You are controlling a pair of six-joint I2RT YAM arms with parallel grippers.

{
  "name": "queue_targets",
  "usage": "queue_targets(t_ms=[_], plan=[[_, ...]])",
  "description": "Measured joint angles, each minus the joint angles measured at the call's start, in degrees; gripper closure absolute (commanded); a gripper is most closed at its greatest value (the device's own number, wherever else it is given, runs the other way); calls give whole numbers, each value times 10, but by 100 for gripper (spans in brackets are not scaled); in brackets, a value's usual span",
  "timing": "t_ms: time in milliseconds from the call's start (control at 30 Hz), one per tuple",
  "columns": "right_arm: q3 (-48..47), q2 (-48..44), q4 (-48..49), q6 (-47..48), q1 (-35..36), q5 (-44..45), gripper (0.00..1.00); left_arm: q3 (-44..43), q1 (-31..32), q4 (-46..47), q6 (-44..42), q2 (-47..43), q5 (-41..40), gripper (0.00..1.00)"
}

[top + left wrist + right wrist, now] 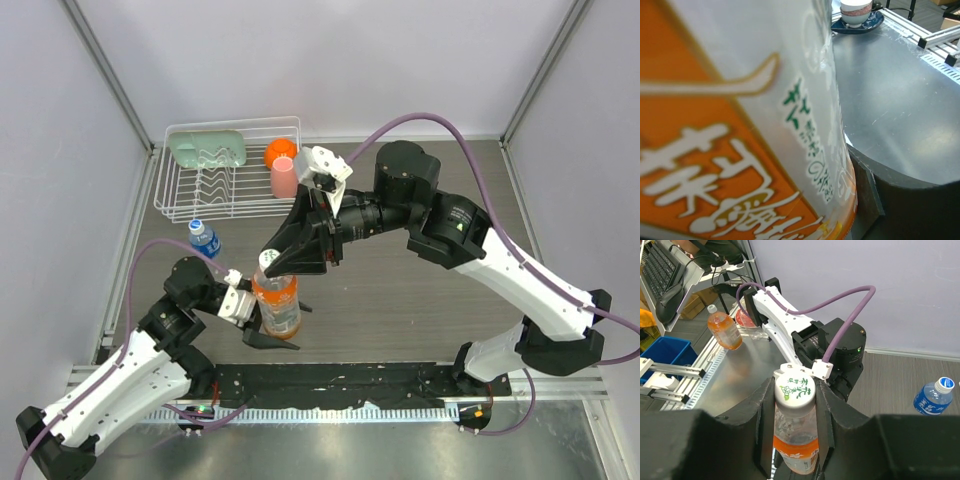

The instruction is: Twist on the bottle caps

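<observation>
Grey desk [420,300], wire rack [190,200] back left. I see the left claw [280,325] clamped round the orange bottle [277,305], upright centre-left. Right claw [794,405] pinched tight on its white cap [795,388], atop the neck. Blue-label bottle [205,238] stands capped near the rack.

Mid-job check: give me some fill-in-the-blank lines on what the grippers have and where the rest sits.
1. The right gripper is shut on the white cap, which sits on the bottle filled with ___ drink.
2. That orange bottle is gripped around its body by the ___ arm's gripper.
3. The blue-label bottle stands free, its own cap already ___.
4. The pink cup sits in the ___.
Missing words: orange; left; on; dish rack.
</observation>
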State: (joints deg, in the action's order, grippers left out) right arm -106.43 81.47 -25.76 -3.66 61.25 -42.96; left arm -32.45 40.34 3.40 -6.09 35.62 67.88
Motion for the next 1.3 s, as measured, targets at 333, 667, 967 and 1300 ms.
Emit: queue_targets(t_ms=[333, 667, 967, 1300], plan=[[34, -16, 31, -17, -1, 32, 99, 6, 1, -12, -37, -5, -71, 100], [55, -19, 45, -65, -2, 118, 99, 25, 0, -5, -76, -16, -210, 100], [76, -32, 52, -85, 31, 235, 96, 35, -4, 3, -77, -20, -265, 100], [26, -10, 33, -46, 81, 297, 54, 35, -5, 36, -74, -32, -265, 100]])
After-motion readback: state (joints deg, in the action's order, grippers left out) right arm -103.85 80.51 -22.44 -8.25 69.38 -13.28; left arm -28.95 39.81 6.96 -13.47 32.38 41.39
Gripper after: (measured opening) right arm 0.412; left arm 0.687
